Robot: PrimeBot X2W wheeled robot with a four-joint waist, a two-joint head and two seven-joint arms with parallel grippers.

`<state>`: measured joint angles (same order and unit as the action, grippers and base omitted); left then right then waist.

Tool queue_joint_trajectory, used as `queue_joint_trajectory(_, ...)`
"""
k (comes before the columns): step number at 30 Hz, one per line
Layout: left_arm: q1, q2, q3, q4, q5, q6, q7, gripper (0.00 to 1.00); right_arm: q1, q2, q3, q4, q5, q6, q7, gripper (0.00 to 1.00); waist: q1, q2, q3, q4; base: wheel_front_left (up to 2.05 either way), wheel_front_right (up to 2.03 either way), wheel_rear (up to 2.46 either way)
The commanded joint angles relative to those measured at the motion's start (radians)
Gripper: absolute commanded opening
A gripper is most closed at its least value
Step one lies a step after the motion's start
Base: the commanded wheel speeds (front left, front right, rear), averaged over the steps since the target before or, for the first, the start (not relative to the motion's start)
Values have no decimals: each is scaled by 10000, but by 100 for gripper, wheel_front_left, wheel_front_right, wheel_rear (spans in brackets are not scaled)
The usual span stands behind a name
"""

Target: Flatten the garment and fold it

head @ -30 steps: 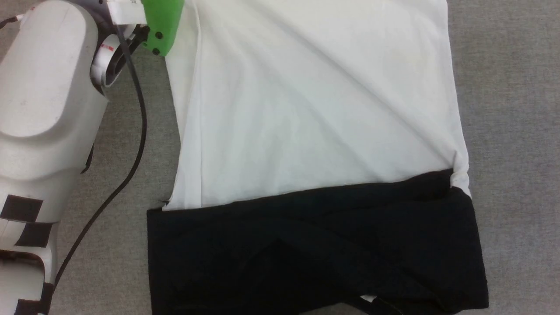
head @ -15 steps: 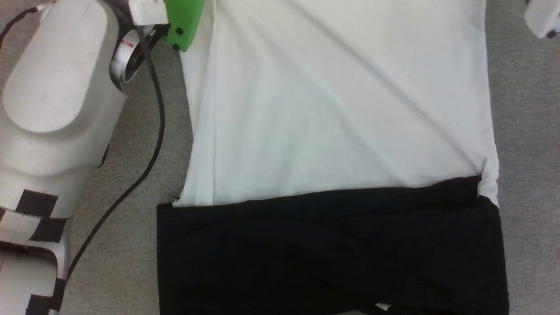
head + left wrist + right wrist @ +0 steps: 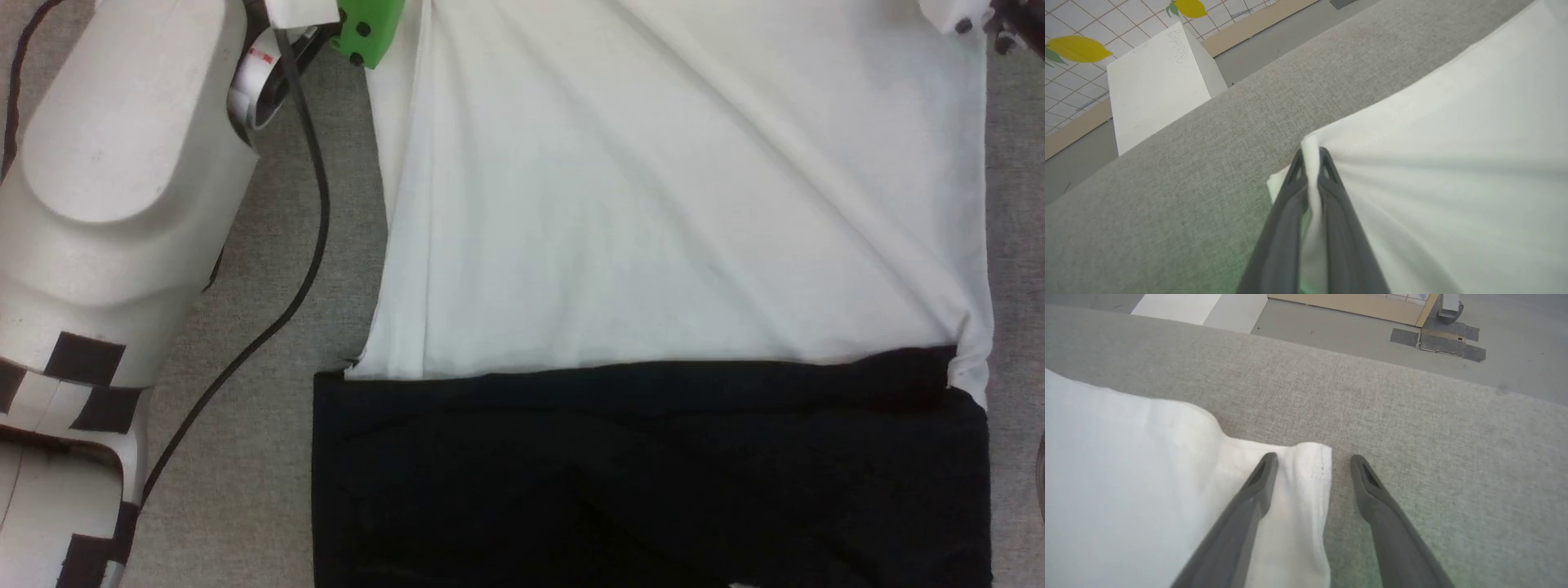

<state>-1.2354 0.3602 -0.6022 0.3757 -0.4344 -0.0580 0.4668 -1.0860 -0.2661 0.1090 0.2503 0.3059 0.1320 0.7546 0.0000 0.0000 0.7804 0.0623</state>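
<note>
Garment — white panel joined to a black section, spread flat on the grey surface. The head view has shifted since a second ago, and the right arm's pale tip now overlaps the far white corner, its fingers cut off.

Left gripper: clamped on a bunched white corner.

Right gripper: jaws apart — the opposite corner's hem lies between its fingers.

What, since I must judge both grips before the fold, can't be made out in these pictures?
Head view: the top edge cuts off the far hem of the garment and the fingertips of the left gripper; the bottom edge cuts off the black section.
Right wrist view: whether the open right gripper touches the cloth corner or hovers above it.
Left wrist view: handwriting on the white box, too small.
</note>
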Motion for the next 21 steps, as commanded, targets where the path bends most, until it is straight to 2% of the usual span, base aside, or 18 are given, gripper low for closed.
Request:
queue_joint_trajectory(1,-102,25,-37,146,-81,12,-24,0,-115,92,-63,267,-83,-13,-51,0,0,0,69,50,0,0,0)
queue_joint_trajectory(7,-76,24,50,286,-150,67,-423,0,-319,106,-484,581,-170,-13,-489,0,0,0,-61,25,0,0,0)
queue_joint_trajectory(13,51,-56,520,314,-507,219,-1314,0,-262,-279,-1162,488,-101,-13,-1197,0,0,0,-614,-12,0,0,0)
queue_joint_trajectory(21,577,166,806,-163,-767,97,-2336,0,688,-606,-1585,-389,674,-13,-1724,0,0,0,-1694,-103,0,0,0)
